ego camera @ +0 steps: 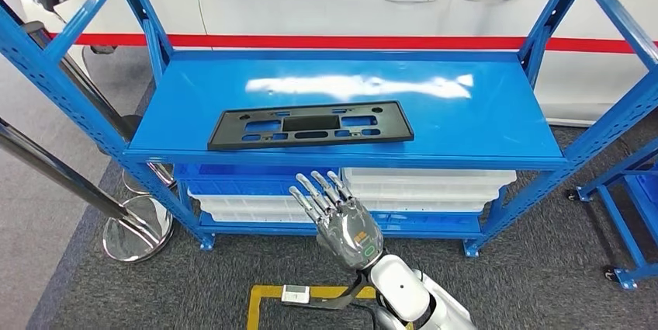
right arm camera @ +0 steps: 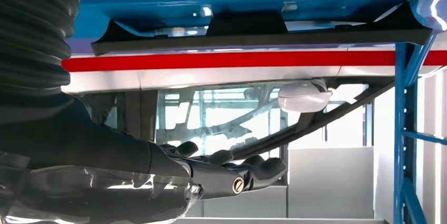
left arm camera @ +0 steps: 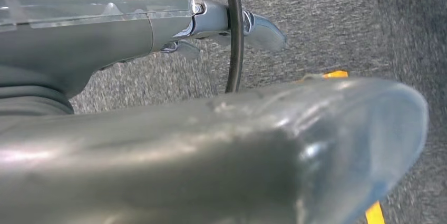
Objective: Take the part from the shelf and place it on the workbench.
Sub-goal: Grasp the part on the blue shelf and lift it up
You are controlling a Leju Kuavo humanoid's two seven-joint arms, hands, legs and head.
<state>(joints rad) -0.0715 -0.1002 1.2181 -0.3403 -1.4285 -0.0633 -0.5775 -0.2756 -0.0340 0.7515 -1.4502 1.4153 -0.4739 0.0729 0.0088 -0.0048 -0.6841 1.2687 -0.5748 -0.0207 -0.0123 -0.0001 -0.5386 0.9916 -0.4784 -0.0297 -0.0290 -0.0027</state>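
Right hand (ego camera: pixel 341 210): we note fingers spread, empty, raised in front of the shelf (ego camera: pixel 481 124) edge; part (ego camera: pixel 310 125) untouched. Left hand (left arm camera: pixel 158 34): grip unclear.

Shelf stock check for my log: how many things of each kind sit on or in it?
Black part on the top board: 1
White trays on the lower level: 2 stacks side by side; trays per stack unclear
Total: more than 3

Open approach from the front
The part (ego camera: pixel 310 125) is flanked by bare shelf (ego camera: pixel 481 116); the ends are bounded by blue uprights (ego camera: pixel 147 31).
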